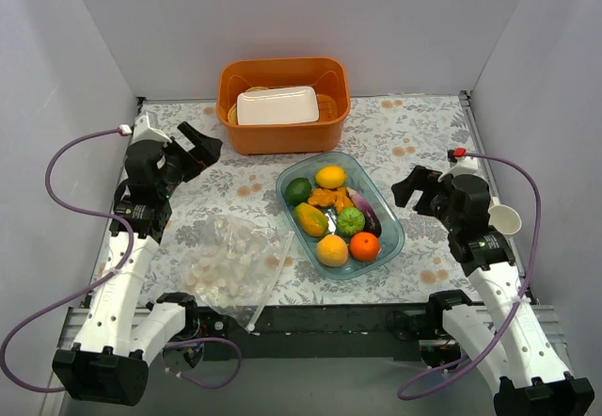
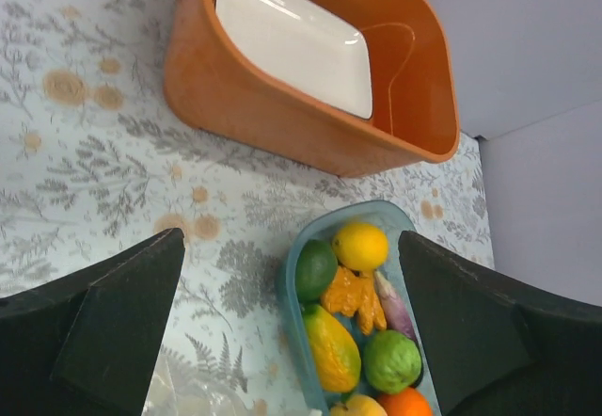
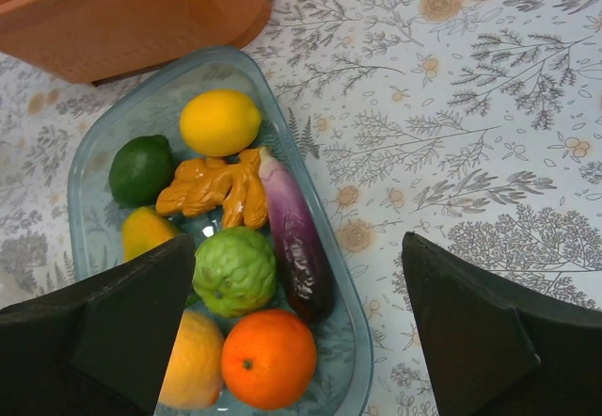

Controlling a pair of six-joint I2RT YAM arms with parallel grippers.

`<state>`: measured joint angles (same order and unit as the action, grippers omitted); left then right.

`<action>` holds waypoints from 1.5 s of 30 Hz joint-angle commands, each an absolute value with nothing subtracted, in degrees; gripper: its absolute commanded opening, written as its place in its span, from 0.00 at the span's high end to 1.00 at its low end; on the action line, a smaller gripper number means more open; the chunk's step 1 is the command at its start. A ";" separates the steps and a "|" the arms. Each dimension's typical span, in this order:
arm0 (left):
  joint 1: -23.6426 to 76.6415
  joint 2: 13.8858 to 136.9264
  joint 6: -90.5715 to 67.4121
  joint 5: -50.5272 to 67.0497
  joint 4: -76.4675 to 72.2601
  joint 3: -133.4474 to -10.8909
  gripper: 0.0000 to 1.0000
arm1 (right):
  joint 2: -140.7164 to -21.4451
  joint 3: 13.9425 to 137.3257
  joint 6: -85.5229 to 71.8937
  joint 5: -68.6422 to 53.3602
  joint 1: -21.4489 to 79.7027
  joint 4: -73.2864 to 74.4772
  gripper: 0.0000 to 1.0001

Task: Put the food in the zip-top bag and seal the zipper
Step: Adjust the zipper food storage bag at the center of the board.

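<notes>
The food lies in a clear blue tray (image 1: 395, 231) at mid-table: a lemon (image 1: 330, 176), lime (image 1: 298, 190), mango (image 1: 310, 218), bumpy green fruit (image 3: 233, 270), eggplant (image 3: 296, 237), orange (image 3: 268, 358) and more. The zip-top bag (image 1: 226, 261) lies flat and crinkled to the tray's left, its zipper (image 1: 268, 289) on the side facing the tray. My left gripper (image 1: 200, 151) hovers open above the table, behind the bag and left of the tray. My right gripper (image 1: 411, 191) hangs open just right of the tray. Neither holds anything.
An orange bin (image 1: 282, 136) with a white tray (image 1: 277, 105) in it stands at the back, just behind the blue tray. A white cup (image 1: 505, 218) sits by the right arm. Grey walls close in the left, right and back sides.
</notes>
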<state>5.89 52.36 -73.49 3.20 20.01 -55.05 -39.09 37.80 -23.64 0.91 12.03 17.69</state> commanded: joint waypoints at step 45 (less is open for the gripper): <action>35.77 61.96 -76.81 5.27 44.83 -56.69 0.02 | -68.36 48.42 -19.43 -22.58 12.48 17.67 0.02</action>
<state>35.42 61.34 -75.92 6.39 45.01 -54.76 -62.35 44.10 -22.22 -18.83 12.08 19.62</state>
